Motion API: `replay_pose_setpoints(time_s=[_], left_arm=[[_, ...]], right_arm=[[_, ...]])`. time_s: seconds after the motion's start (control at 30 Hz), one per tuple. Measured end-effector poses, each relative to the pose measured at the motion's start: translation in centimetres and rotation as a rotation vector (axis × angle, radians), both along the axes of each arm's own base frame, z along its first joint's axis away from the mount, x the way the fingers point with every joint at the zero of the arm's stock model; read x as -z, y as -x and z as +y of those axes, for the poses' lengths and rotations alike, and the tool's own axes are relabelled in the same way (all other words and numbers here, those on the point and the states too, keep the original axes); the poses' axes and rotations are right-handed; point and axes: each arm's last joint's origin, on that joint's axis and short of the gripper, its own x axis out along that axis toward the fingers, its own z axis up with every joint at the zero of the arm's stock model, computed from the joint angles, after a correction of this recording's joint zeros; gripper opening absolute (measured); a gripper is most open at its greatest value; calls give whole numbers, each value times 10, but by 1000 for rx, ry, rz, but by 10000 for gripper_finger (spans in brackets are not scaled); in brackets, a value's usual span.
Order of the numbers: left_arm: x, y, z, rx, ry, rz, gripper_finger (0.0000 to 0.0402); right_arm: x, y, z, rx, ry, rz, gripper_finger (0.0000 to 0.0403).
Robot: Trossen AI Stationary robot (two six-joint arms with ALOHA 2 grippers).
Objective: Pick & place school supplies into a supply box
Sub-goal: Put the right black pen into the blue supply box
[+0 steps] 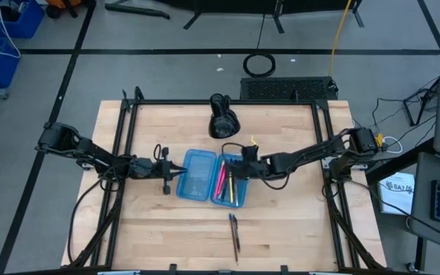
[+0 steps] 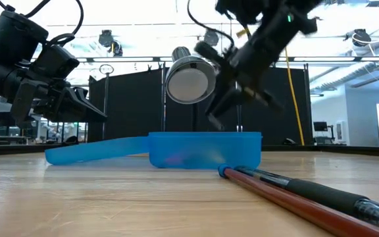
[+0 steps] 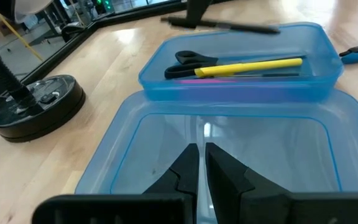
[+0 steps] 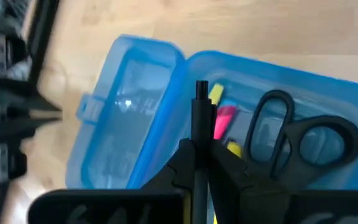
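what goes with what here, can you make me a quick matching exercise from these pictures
Things:
1. scissors
2. right gripper
3. left gripper
4. two loose pens

States or places:
a. on the bare table, outside the supply box
b. shut, holding nothing, over the empty half
c. shut on a black pen
d. lying in the filled half

Pairs: 1-d, 2-c, 3-b, 4-a
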Motion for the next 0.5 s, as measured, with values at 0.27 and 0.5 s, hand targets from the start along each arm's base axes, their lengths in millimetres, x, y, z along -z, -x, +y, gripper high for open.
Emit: replay_pose_setpoints(time_s=[0.27, 0.5], left_arm=[[0, 0, 0, 4, -13, 1, 35], [0, 0, 0, 8, -24, 2, 35]], right_arm=[[32, 17, -9, 95, -65, -54, 15], [36, 21, -17, 122, -67, -12, 15]])
